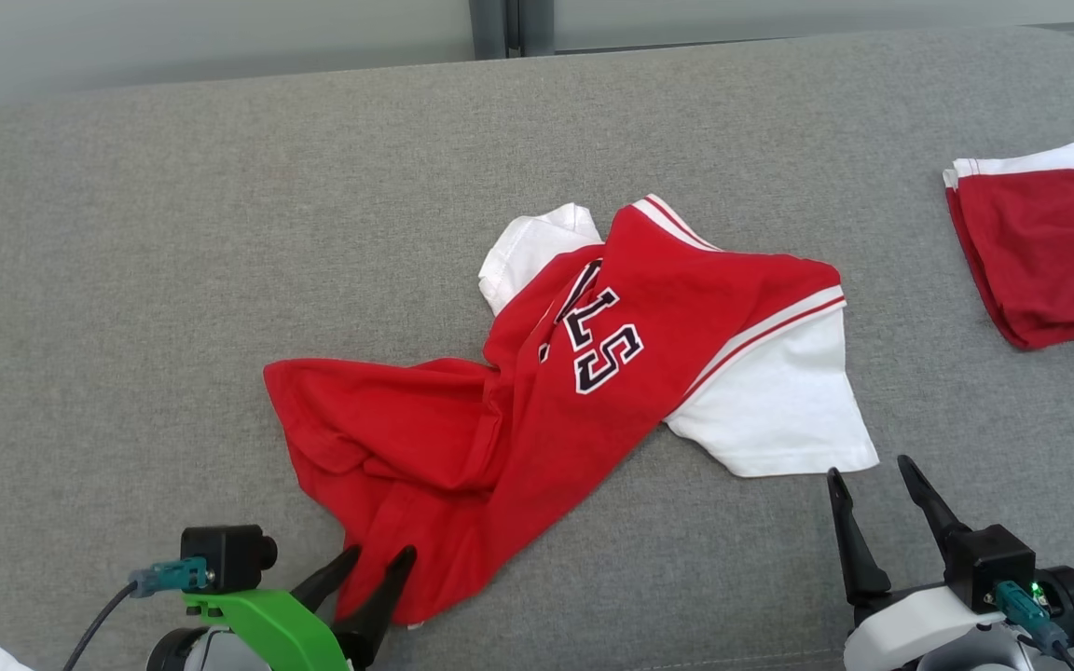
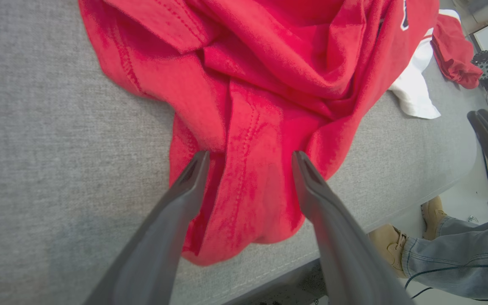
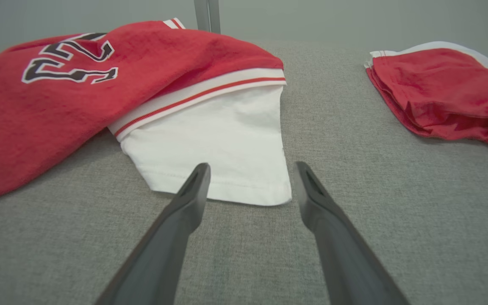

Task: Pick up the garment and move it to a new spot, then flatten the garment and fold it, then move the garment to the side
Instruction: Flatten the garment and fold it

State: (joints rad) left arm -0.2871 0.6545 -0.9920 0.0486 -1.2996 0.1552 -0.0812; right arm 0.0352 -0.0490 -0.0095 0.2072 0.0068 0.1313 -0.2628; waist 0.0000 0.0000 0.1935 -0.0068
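The garment (image 1: 593,373) is a red jersey with white sleeves and dark lettering, lying crumpled on a grey padded surface (image 1: 127,280). My left gripper (image 1: 378,553) sits at the garment's near red hem. In the left wrist view its fingers stand apart over the bunched red cloth (image 2: 269,84), so the left gripper (image 2: 249,154) is open and pinches nothing. My right gripper (image 1: 870,466) is open just short of the white sleeve (image 3: 227,140). In the right wrist view the right gripper (image 3: 252,165) has its tips at the sleeve's hem, not touching it.
A second red and white garment (image 1: 1050,242) lies folded at the far right of the surface. The surface's front edge (image 2: 354,220) runs close by the left gripper. Beyond it stands a person's leg in jeans (image 2: 451,250) with tan boots.
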